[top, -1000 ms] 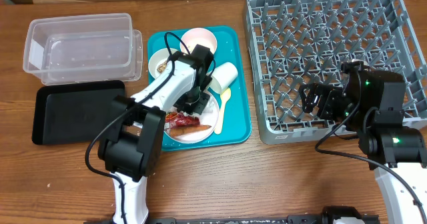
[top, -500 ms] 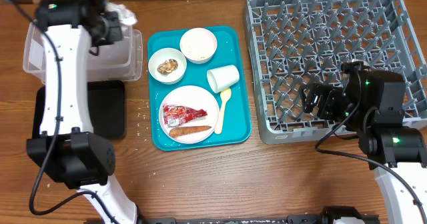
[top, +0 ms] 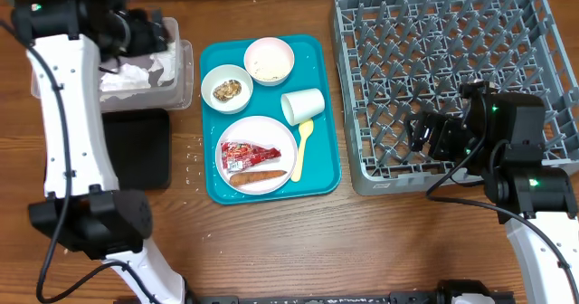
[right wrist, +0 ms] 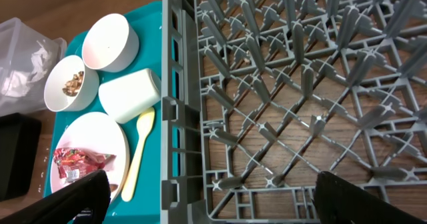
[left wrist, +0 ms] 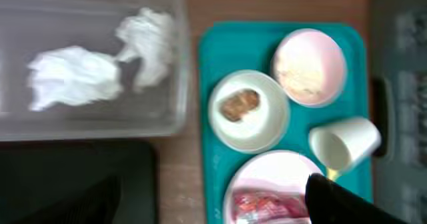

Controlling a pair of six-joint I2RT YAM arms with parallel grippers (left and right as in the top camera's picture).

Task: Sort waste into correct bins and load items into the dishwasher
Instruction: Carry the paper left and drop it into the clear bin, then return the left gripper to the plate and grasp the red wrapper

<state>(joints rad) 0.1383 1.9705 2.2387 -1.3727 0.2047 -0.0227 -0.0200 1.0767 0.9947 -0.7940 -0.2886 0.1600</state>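
Crumpled tissue [left wrist: 73,77] is seen inside a clear bin [left wrist: 93,127]; beside it, a teal tray [left wrist: 208,51] is loaded with a scrap bowl [left wrist: 248,111], pink bowl [left wrist: 310,67], tipped cup [left wrist: 345,143] and plate [left wrist: 267,174].

The tray [top: 324,173] lies before me, the rack [top: 443,78] to its right. Left of it stands the tub [top: 187,69] with tissue [top: 136,73] inside, the flat bin [top: 136,159] nearer me. On the tray, a bowl [top: 269,60] and a second bowl [top: 226,87] sit behind the plate [top: 271,134], with cup [top: 301,106] and spoon [top: 299,155] at its right.
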